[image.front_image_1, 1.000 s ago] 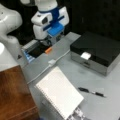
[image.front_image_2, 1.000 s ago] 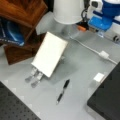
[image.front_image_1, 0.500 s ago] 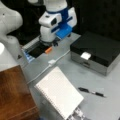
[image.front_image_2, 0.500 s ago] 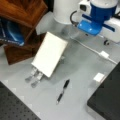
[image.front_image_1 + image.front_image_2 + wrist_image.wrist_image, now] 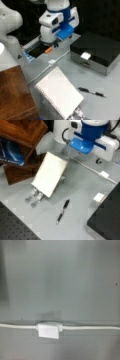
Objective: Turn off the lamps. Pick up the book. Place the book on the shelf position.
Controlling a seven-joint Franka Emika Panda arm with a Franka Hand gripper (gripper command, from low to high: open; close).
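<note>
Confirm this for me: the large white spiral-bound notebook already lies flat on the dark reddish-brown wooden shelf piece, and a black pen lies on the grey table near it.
Not quite. The large white spiral-bound notebook is not on the dark reddish-brown wooden shelf piece; in both front views it leans tilted over the grey table beside it, propped on a small stand. The black pen does lie on the table nearby. The end effector holds nothing.

Opposed high front views; wrist looks straight down.
</note>
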